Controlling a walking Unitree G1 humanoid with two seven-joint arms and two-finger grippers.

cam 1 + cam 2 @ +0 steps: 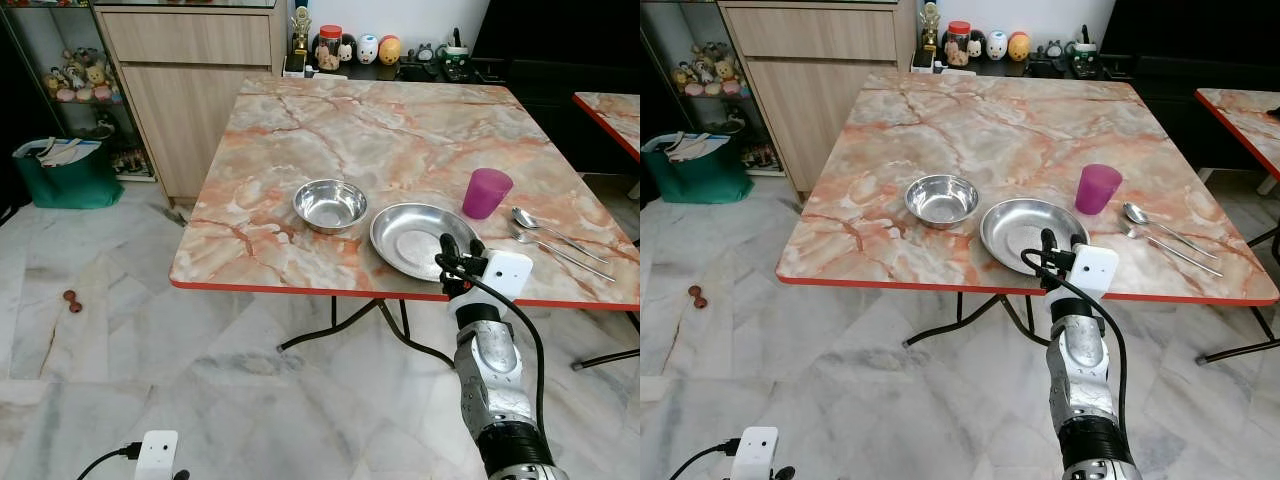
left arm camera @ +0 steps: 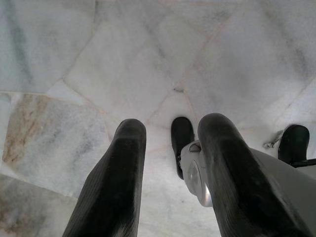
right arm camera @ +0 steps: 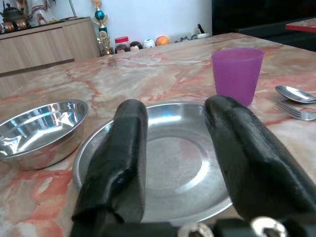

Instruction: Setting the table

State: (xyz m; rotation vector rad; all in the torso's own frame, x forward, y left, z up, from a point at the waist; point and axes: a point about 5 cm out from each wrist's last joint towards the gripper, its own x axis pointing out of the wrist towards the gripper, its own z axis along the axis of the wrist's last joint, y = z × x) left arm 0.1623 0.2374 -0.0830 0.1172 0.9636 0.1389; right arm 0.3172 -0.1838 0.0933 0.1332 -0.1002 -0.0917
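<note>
Worktop (image 1: 400,130): square, orange-and-cream marble pattern, red edge, filling the centre and upper right of the left eye view. Its far half is bare, and so is the near left corner. A second worktop (image 1: 610,110) of the same pattern shows at the right edge.

Floor (image 1: 120,340): pale marble tiles, open across the lower left of the frame.

Cabinet (image 1: 190,80): light wood, upper left, with a green bag (image 1: 65,175) beside it on the floor.

Plate (image 1: 420,240): round, shiny steel, shallow, empty, lying near the worktop's front edge, centre right.

Bowl (image 1: 329,205): steel, polished, empty, just left of the plate and apart from it.

Cup (image 1: 486,193): purple plastic, upright, just beyond the plate's right rim.

Spoon (image 1: 545,228) and fork (image 1: 555,250): steel, side by side, right of the cup.

My right fingers (image 1: 457,256): black, spread wide, holding nothing, poised at the plate's near rim over the front edge.

My left fingers (image 2: 170,182): parted, empty, hanging over the floor.

Small jars and figurines (image 1: 360,48) stand behind the worktop; any lettering is too small to read.
</note>
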